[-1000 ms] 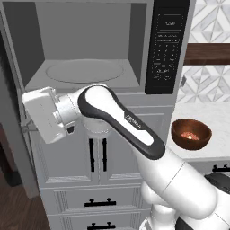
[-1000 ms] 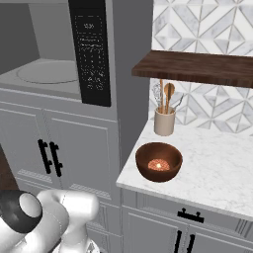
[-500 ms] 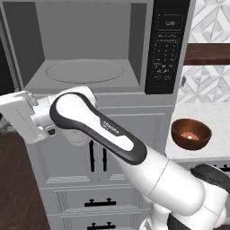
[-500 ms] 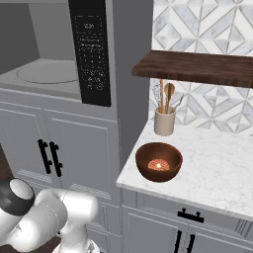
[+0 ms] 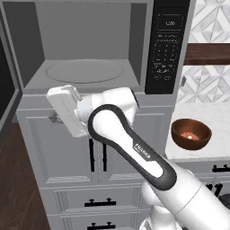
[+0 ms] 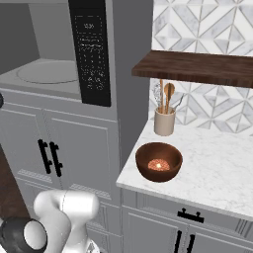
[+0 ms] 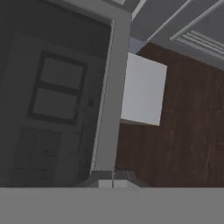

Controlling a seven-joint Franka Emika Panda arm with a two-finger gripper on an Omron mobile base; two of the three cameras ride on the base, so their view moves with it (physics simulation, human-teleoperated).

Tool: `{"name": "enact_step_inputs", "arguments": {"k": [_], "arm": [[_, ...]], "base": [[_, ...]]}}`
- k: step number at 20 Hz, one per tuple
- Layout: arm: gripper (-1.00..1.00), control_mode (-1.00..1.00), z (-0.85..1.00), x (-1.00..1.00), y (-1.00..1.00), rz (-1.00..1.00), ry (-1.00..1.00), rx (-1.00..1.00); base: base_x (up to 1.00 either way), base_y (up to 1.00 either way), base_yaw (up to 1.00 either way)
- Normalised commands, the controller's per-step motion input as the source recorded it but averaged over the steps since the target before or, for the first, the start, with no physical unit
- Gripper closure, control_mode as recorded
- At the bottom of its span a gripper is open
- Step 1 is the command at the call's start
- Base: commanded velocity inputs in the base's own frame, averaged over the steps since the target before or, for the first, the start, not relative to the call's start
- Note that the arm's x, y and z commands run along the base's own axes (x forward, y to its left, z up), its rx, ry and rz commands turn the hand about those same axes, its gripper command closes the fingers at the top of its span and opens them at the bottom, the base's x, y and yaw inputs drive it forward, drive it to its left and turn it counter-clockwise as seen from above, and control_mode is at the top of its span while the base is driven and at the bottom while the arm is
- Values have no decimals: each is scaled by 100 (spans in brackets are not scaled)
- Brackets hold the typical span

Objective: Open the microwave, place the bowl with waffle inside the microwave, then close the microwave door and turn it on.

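Note:
The microwave [image 5: 85, 72] stands open, its grey cavity and round glass turntable bare, the black keypad [image 6: 91, 54] on its right. The microwave door [image 5: 7, 90] is swung out wide at the far left. In the hand view its grey frame [image 7: 109, 96] and dark glass sit close ahead. My gripper [image 7: 113, 183] is shut with nothing in it; the hand hangs just below the cavity's front edge, left of centre [image 5: 55, 118]. The brown bowl [image 5: 191, 133] [image 6: 158, 161] with the waffle [image 6: 158, 164] rests on the marble counter to the right, far from the gripper.
Grey cabinet doors with black handles [image 5: 92, 155] stand below the microwave. A crock of wooden utensils [image 6: 164, 121] stands behind the bowl, under a dark wooden shelf [image 6: 197, 66]. The marble counter [image 6: 217, 168] runs right. Dark wood floor [image 5: 18, 193] lies at the left.
The hand swung out to the left, then came back right and slightly up, in front of the cabinet under the cavity. The bowl has not moved.

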Motion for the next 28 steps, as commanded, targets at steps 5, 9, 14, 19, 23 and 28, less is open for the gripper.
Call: {"name": "enact_step_inputs", "arguments": {"k": [5,9,14,19,23,28], "arm": [[100,-100,-11,41,-100,-51,9,-14],[100,-100,-16,15,-99,-52,0,-37],[100,-100,-11,11,-98,-48,0,-43],[100,-100,-24,25,-100,-38,19,-23],[100,-100,-67,10,-100,-32,26,-4],[100,-100,-76,-10,-100,-25,21,5]], "base": [[0,0,0],[0,0,0],[0,0,0],[0,0,0],[0,0,0],[0,0,0]]}}
